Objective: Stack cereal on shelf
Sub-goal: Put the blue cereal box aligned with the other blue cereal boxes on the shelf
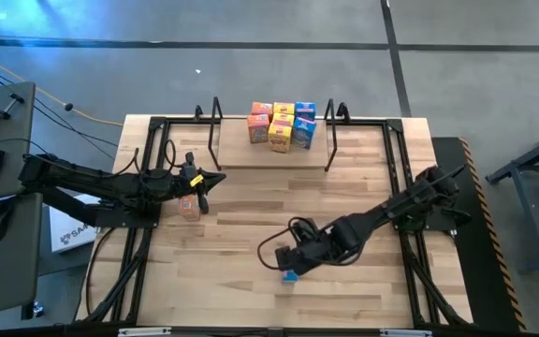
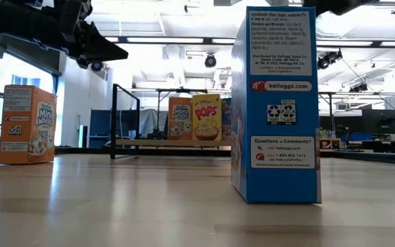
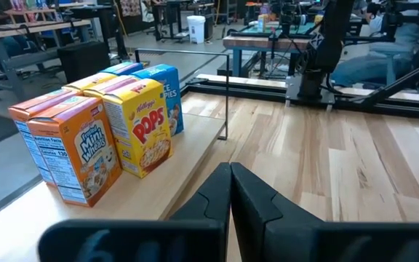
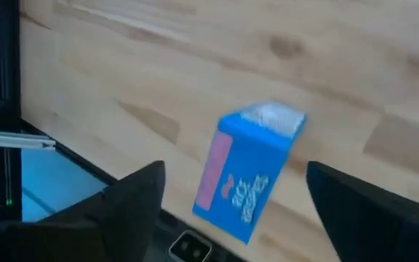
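Orange marks the first thing on the left: a single orange cereal box [image 1: 190,207] stands upright on the bench [image 1: 251,290] near its left edge, about halfway between the far and near edges. The left hand [image 1: 215,178] hovers just beside that box, on its far side, with its dark fingers [image 3: 246,200] pressed together and nothing between them; the arm reaches in from beyond the bench's left edge. Further along, at the middle of the far edge, the shelf [image 1: 251,154] lies between its two black wire frames [image 1: 215,117], and a tight cluster of cereal boxes [image 1: 282,125] stands on it toward the far side, closer to the right frame. In the left wrist view the cluster shows an orange Mini-Wheats box [image 3: 78,153] at one end, a yellow Pops box [image 3: 142,131] touching it, and a blue box [image 3: 167,94] behind those. To the right of centre, close to the near edge, a blue cereal box [image 1: 290,275] stands alone on the bench. The right hand [image 1: 288,257] hangs directly above it, its fingers [image 4: 133,204] spread wide on either side of the box [image 4: 249,171] and clear of it, released. The right arm stretches back toward the bench's right edge.
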You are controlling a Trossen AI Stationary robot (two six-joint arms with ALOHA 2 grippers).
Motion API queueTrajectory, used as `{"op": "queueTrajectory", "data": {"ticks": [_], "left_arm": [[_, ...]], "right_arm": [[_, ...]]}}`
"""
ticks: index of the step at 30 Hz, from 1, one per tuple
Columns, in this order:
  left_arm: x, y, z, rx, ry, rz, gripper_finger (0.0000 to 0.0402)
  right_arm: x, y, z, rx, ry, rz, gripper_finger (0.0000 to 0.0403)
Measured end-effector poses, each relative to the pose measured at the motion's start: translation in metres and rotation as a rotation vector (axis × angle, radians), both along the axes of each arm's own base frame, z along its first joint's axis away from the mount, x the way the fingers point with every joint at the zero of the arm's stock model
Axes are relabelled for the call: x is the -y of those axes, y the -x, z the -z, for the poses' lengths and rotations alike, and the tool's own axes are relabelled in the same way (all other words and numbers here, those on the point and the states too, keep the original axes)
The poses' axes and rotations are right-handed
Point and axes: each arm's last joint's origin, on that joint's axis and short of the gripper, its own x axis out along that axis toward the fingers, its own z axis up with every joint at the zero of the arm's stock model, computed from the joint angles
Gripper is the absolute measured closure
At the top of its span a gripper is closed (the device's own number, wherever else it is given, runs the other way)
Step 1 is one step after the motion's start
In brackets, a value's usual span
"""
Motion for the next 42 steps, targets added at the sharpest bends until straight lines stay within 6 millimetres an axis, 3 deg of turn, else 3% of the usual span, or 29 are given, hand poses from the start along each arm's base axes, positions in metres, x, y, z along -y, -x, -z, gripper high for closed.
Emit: {"op": "queueTrajectory", "data": {"ticks": [13,23,42], "left_arm": [[0.0,0.0,0.001,-0.012,-0.004,0.0,0.0399],[0.0,0.0,0.001,-0.014,-0.002,0.0,0.0399],[0.0,0.0,0.001,-0.014,-0.001,0.0,0.0399]], "right_arm": [[-0.016,-0.007,0.02,-0.01,-0.019,0.06,0.0059],[-0.007,-0.015,0.034,-0.065,0.015,0.055,0.0059],[-0.006,-0.018,0.046,-0.171,-0.076,0.02,0.011]]}}
